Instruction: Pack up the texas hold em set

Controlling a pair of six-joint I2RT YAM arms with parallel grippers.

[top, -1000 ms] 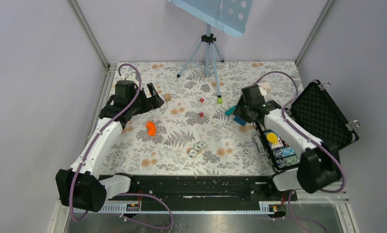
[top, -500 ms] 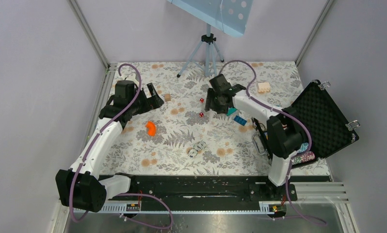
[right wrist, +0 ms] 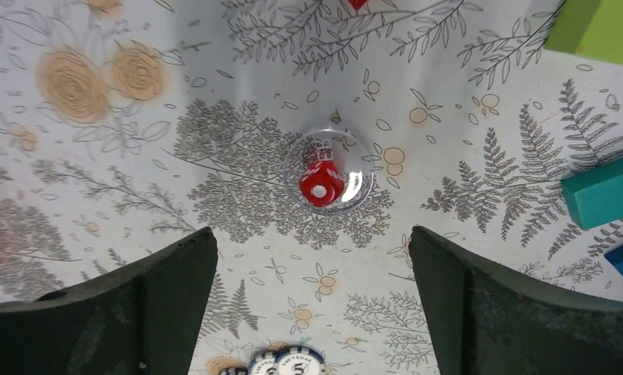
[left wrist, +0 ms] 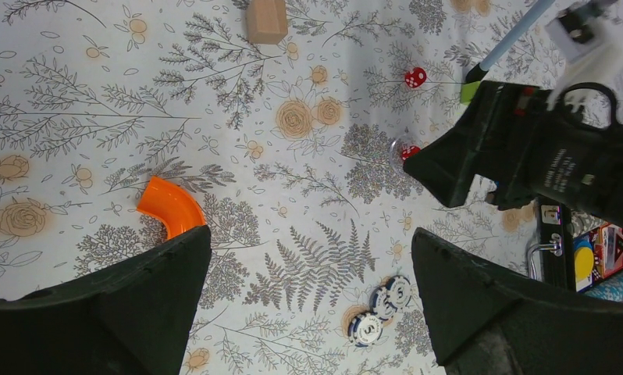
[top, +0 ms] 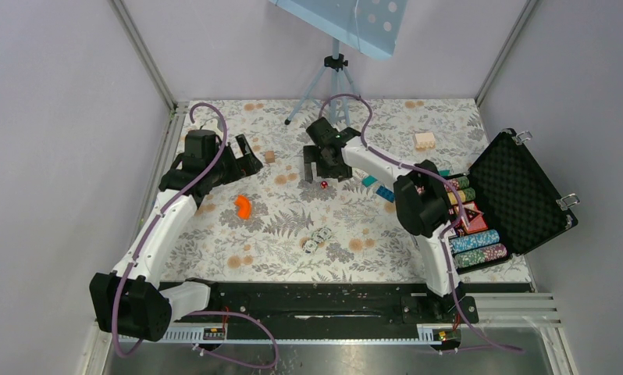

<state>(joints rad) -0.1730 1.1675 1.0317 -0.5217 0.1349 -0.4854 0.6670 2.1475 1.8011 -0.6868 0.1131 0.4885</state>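
Observation:
The black case [top: 527, 191] lies open at the right, with rows of coloured chips [top: 472, 238] in its tray. Three loose chips [top: 317, 238] [left wrist: 382, 308] [right wrist: 289, 363] lie mid-table. A red die [right wrist: 322, 184] [top: 323, 184] sits on a clear round disc [right wrist: 347, 191]. A second red die [left wrist: 415, 76] lies farther back. My right gripper [top: 324, 173] [right wrist: 310, 234] hangs open just above the die on the disc, holding nothing. At the far left, my left gripper [top: 246, 156] [left wrist: 308, 242] is raised, open and holding nothing.
An orange curved piece [top: 243, 205] [left wrist: 170, 205] lies left of centre, with a wooden cube [top: 269, 157] behind it. Teal [top: 368, 180] [right wrist: 609, 195] and blue [top: 385, 192] bricks lie beside the case. A green block [right wrist: 597, 27], a beige block [top: 424, 141] and a tripod [top: 334, 78] stand at the back.
My right arm swung left from over the case to above the red die on the disc, and its jaws opened wide. The case's chip tray is now uncovered. The left arm stayed still.

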